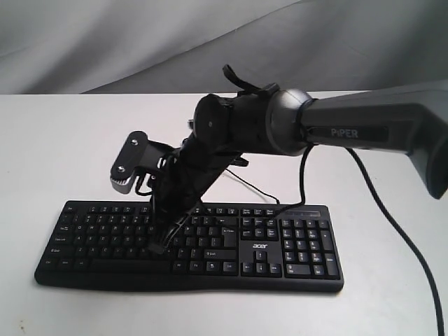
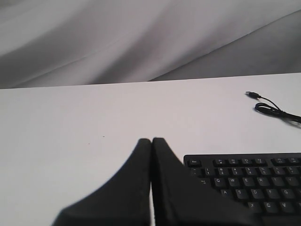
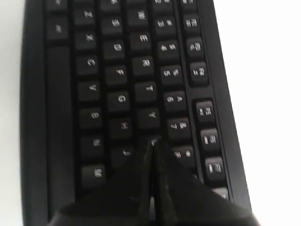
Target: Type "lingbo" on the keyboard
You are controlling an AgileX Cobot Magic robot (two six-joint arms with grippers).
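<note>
The black keyboard (image 1: 294, 269) lies across the white table, its acer logo facing the near side. My right gripper (image 1: 159, 246) reaches over from the right and points down at the right half of the letter keys. In the right wrist view the right gripper (image 3: 153, 141) is shut with nothing in it, and its tips cover the key just past Y on the keyboard (image 3: 122, 75). Whether it presses the key I cannot tell. My left gripper (image 2: 151, 140) is shut and empty, over bare table beside the Esc corner of the keyboard (image 2: 249, 183).
The keyboard's thin black USB cable (image 2: 273, 109) lies loose on the table behind it, its plug (image 2: 251, 94) unconnected. The right arm's own black cable (image 1: 413, 259) trails down at the right. A grey cloth backdrop (image 1: 105, 42) hangs behind the table.
</note>
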